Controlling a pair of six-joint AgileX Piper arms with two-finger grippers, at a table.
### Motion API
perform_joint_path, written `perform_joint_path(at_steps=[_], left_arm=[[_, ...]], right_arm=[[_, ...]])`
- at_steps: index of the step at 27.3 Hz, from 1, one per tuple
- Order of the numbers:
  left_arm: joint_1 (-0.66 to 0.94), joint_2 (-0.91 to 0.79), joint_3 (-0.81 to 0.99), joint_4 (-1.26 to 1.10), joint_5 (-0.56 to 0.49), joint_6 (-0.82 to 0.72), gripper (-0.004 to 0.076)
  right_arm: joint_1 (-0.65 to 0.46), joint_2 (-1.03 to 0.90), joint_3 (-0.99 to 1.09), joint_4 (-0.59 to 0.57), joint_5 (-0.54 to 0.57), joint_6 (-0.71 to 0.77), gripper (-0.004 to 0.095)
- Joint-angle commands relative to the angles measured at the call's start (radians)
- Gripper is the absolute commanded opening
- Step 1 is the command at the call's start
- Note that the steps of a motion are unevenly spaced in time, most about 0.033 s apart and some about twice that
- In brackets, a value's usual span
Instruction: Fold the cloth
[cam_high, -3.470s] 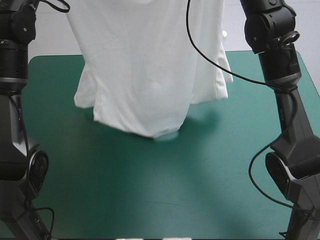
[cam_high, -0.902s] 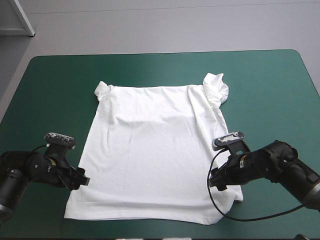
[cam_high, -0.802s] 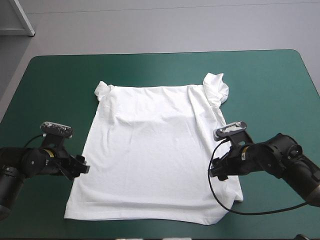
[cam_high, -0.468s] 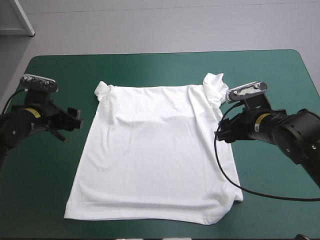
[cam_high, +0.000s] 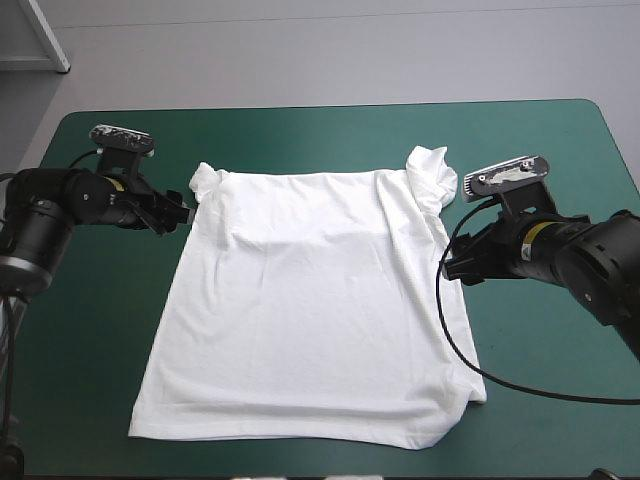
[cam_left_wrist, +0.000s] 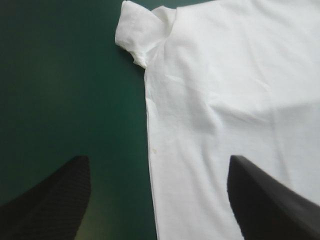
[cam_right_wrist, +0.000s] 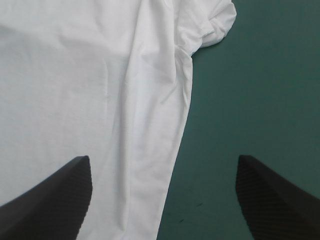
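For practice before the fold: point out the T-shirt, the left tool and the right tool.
T-shirt (cam_high: 310, 310): high view, middle of its body.
left tool (cam_high: 176, 213): high view, between its fingertips.
right tool (cam_high: 455, 265): high view, between its fingertips.

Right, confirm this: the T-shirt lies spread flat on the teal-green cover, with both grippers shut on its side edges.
Wrong on the grippers. The T-shirt lies spread flat on the teal-green cover, but the left gripper and right gripper are both open at its side edges, holding nothing; each wrist view shows this.
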Motion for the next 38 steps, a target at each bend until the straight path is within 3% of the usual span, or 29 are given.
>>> perform_joint_path(at_steps=[1,10,21,24,28,31,32,34,38], left_arm=[[0.000,0.056,-0.033,-0.015,-0.092,-0.026,0.0557],[0.000,0.312,-0.033,-0.087,-0.163,-0.018,0.0557],[-0.002,0.422,-0.033,-0.100,-0.203,-0.025,0.0548],[-0.002,0.455,-0.033,-0.125,-0.179,-0.024,0.0470],[-0.002,0.495,-0.033,-0.131,-0.166,-0.017,0.0263],[-0.002,0.512,-0.030,-0.133,-0.164,0.005,0.0087],[-0.002,0.517,-0.026,-0.133,-0.172,0.006,0.0021],[-0.002,0.518,-0.026,-0.133,-0.180,0.006,0.0022],[-0.002,0.513,-0.026,-0.142,-0.183,0.006,0.0022]], right_arm=[[-0.008,-0.019,-0.028,-0.007,-0.013,0.000,0.0715],[-0.008,-0.019,-0.028,0.004,0.013,0.000,0.0671],[-0.008,0.025,-0.028,-0.001,0.007,0.009,0.0671],[-0.026,0.096,-0.028,-0.022,-0.028,0.004,0.0671],[-0.130,0.196,-0.028,-0.005,-0.095,-0.029,0.0671],[-0.233,0.261,-0.028,0.104,-0.153,-0.111,0.0671],[-0.300,0.308,-0.028,0.190,-0.182,-0.179,0.0671],[-0.363,0.387,-0.028,0.267,-0.211,-0.253,0.0645],[-0.377,0.520,-0.028,0.292,-0.307,-0.294,0.0579]])
